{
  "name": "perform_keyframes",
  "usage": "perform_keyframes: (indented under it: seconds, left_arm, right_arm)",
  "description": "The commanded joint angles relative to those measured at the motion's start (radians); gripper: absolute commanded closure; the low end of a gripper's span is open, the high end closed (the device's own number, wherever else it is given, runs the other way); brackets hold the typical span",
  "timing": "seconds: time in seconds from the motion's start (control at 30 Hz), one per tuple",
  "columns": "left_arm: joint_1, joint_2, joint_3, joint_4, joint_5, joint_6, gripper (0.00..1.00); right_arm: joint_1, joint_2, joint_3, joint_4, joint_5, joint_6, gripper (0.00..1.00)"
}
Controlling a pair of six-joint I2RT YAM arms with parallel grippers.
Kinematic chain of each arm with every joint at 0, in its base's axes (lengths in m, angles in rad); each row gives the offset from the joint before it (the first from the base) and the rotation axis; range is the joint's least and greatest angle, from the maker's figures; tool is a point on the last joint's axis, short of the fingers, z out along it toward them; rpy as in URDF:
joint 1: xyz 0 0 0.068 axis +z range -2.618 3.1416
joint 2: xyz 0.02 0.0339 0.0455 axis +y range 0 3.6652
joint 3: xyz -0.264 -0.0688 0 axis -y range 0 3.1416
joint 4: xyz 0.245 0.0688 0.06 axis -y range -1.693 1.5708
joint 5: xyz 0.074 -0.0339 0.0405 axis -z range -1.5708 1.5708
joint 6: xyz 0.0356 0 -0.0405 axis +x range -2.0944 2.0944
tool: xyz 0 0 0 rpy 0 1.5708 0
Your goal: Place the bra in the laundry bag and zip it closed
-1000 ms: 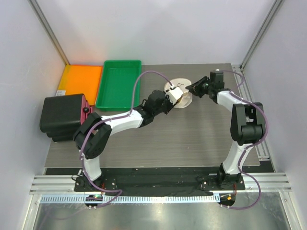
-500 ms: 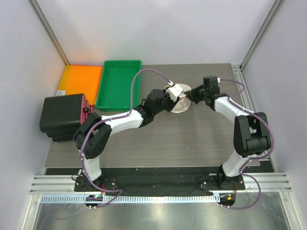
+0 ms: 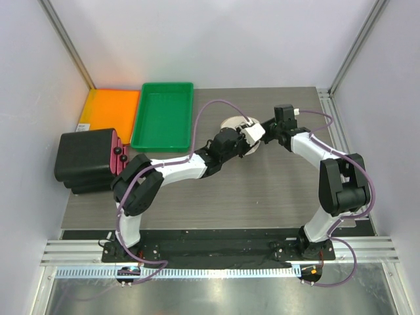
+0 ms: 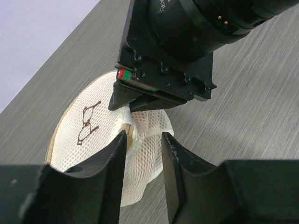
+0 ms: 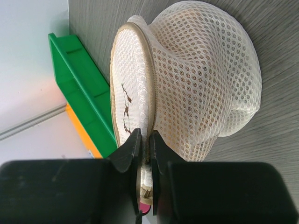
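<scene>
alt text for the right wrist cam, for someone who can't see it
A cream-white mesh laundry bag fills the view on a grey table, its round lid panel bearing a dark mark. The black right gripper pinches the bag's rim at the bottom of the frame; a green tray and an orange tray sit behind.
</scene>
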Motion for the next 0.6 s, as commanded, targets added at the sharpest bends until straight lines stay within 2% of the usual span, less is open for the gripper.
perform_keyframes:
  seconds: [0.0,0.1,0.37,0.47,0.57]
  left_arm:
    - [-0.01,0.029,0.063,0.029,-0.069,0.057,0.65]
    - [-0.016,0.038,0.071,0.022,-0.101,0.077,0.66]
    - [-0.016,0.061,0.104,-0.053,-0.155,0.129,0.84]
    - [-0.016,0.067,0.107,-0.071,-0.174,0.14,1.0]
    - [-0.016,0.061,0.101,-0.083,-0.19,0.151,1.0]
  right_arm:
    - [0.012,-0.053,0.033,0.006,0.017,0.02,0.99]
    - [0.012,-0.059,0.028,0.005,0.016,0.018,0.99]
    - [0.012,-0.065,0.034,0.011,0.009,0.018,0.99]
    - [0.008,-0.07,0.037,0.011,0.005,0.014,0.99]
    - [-0.007,-0.073,0.039,0.011,0.0,0.0,0.99]
